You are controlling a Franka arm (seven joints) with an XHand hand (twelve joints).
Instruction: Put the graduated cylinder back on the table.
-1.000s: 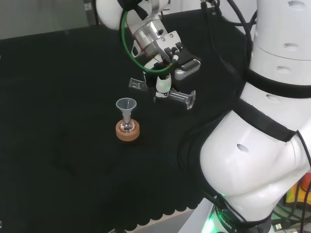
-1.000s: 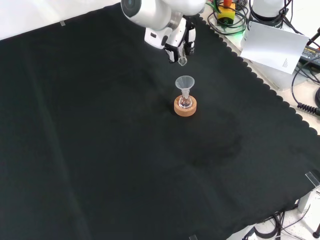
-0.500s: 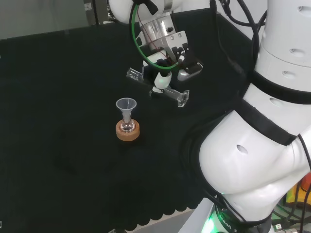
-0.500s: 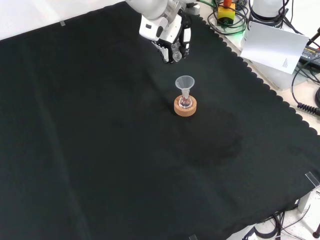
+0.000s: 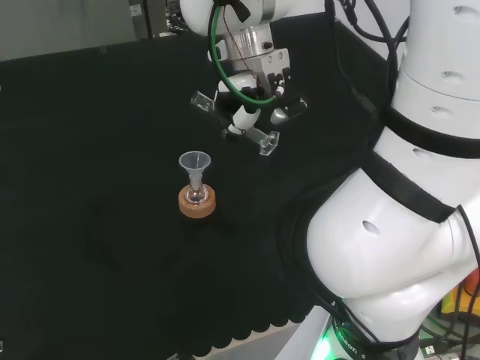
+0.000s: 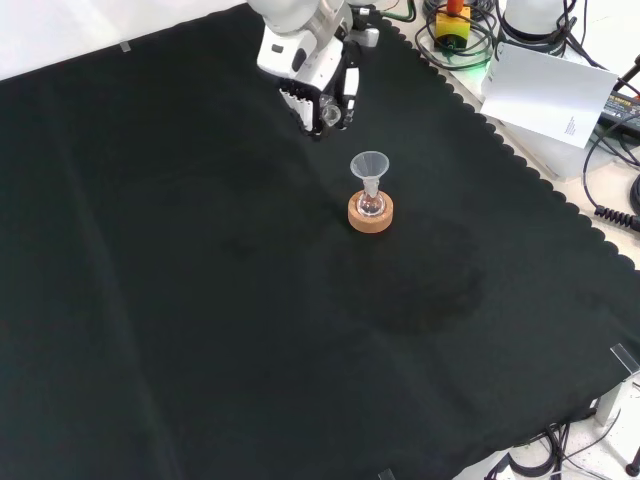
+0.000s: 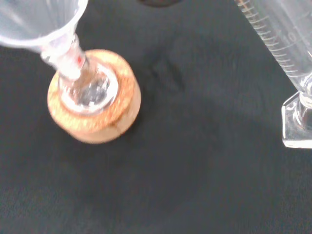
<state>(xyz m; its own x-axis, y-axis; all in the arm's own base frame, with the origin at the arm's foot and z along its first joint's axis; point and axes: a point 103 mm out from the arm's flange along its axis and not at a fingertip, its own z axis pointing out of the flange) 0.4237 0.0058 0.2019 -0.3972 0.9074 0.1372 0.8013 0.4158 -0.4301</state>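
Graduated cylinder (image 5: 232, 122): I see clear plastic with fine printed markings and an angular foot, tilted nearly sideways above the black cloth (image 6: 200, 300), gripped mid-barrel by the hand's (image 5: 251, 105) curled fingers. Nearby in the head view, my clear funnel (image 5: 195, 166) sits in a small glass flask (image 5: 196, 196) on 1 round cork ring (image 5: 197, 202).

Graduated cylinder (image 7: 282, 53) — top cut off.
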